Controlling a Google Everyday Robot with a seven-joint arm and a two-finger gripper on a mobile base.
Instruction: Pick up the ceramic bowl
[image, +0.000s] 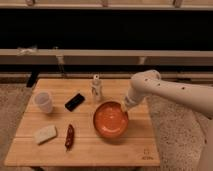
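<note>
So the ceramic bowl (110, 119) is held up above the wooden table (82, 150), toward the right side, and it looks tipped a bit, with its inside shown more to the camera than a flat bowl would be, which probably means it's being lifted by its right rim. The gripper (125, 107) is placed right at that upper-right rim, at the end of the white arm (170, 91) reaching in from the right. A rim grab makes sense for a wide shallow dish like this. How far the hand is opened can't be told from here, but the rim is clamped in it. The white cup (44, 101), a dark flat phone-like thing (75, 101), the small bottle (95, 88), a red chili-looking item (69, 136) and a pale sponge (45, 134) are left to the left, well clear of the lift.
</note>
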